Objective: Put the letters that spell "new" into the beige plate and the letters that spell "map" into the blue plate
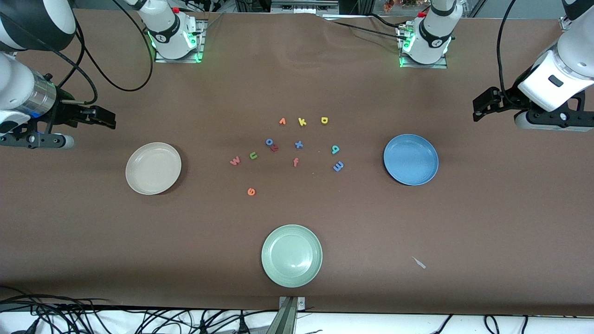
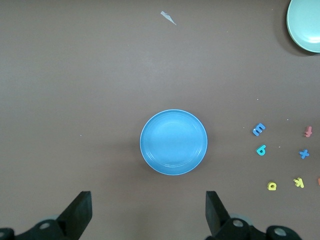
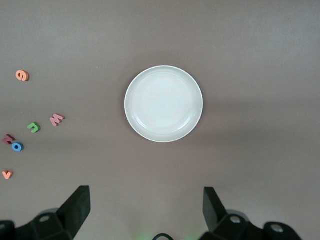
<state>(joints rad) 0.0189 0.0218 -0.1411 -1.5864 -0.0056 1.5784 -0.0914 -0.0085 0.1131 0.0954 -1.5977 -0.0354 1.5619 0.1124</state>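
I see both plates empty and all twelve letters lying loose mid-table between the beige plate [image 1: 153, 168] and blue plate [image 1: 411, 159]. My right gripper [image 1: 107, 118], released, hangs above the table's right-arm end, and the w [image 1: 235, 161] and n [image 1: 253, 155] lie nearest that arm. My left gripper [image 1: 482, 105], also released, waits above the other end, closer to the m [image 1: 338, 166].

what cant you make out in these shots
- Red z: front view, partly covered by the blue o touching it; shape unclear.
- Green plate: left wrist view, cut by the edge.
- Right gripper: front view, side-on, so finger gap unseen.
- Scrap: too small to identify.
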